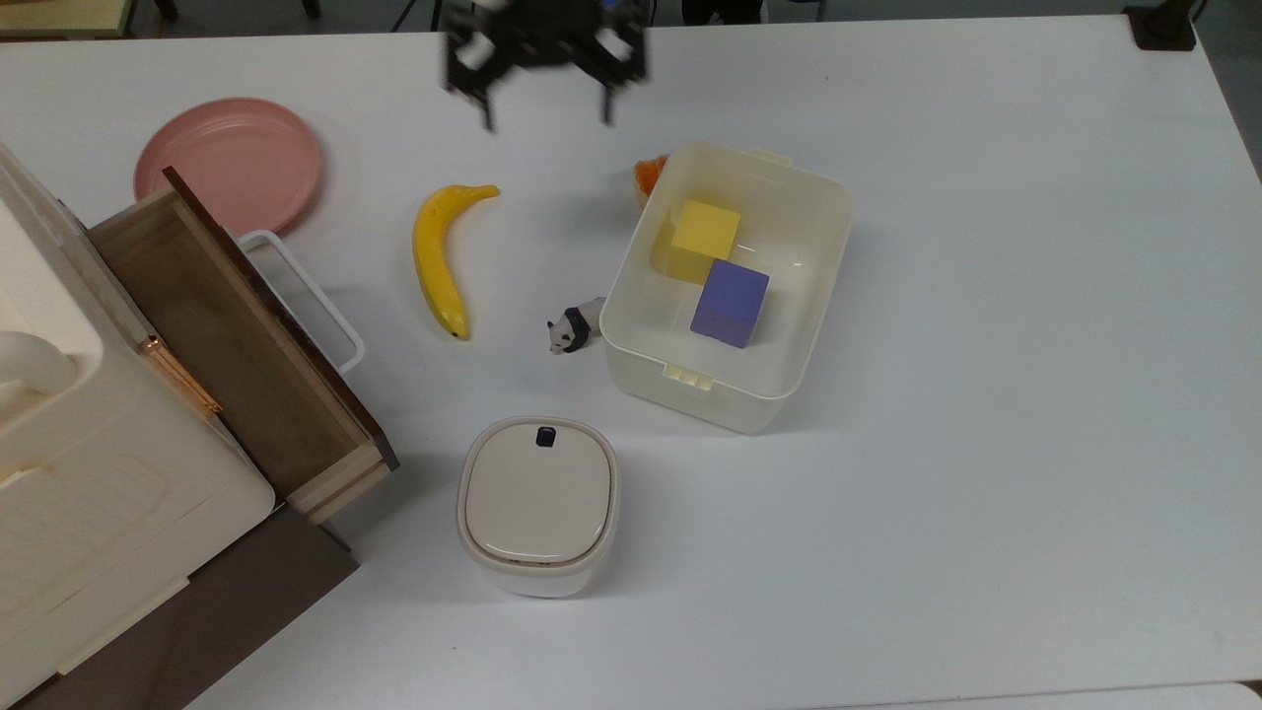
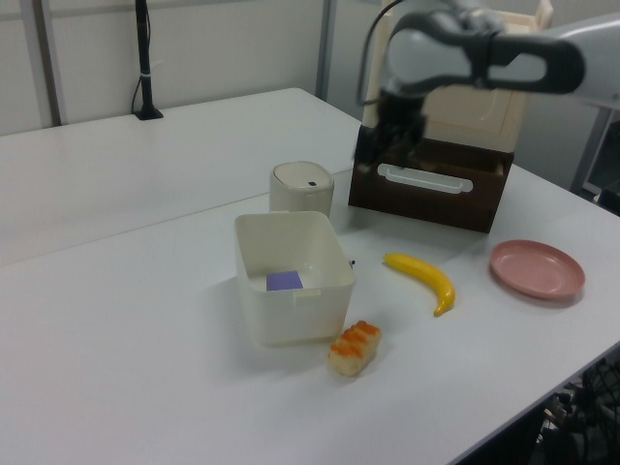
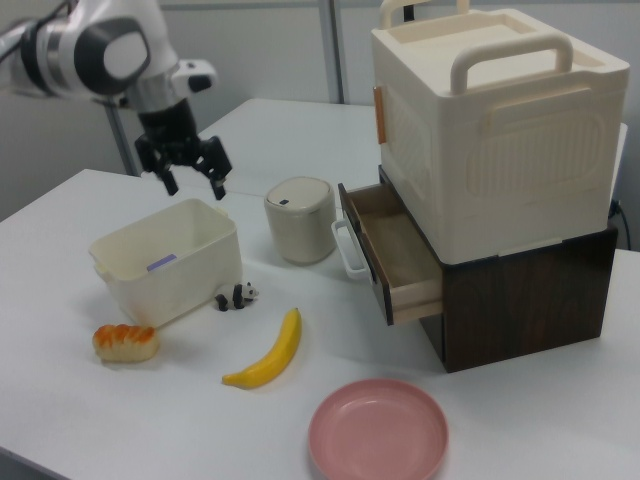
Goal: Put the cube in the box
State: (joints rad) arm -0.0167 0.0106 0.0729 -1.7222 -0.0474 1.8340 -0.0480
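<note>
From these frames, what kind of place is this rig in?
Probably a lab or office test bench. A plain white table carries staged props, a banana, a pink plate and a cube lying in a box, under the robot's open claw. Partition panels stand behind in the left view.

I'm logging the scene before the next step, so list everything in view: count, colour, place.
cube: 1, purple-blue, inside the box, touching the yellow cube
yellow cube: 1, yellow, inside the box
box: 1, translucent cream, mid-table
banana: 1, yellow, on the top view's left of the box
panda figure: 1, black and white, beside the box
bread roll: 1, orange-topped, outside the box
lidded container: 1, white, black button
plate: 1, pink, near the drawer
drawer: 1, wooden, open
storage case: 1, cream, atop the drawer unit
table: 1, white
claw: 1, black, open, raised away from the box
</note>
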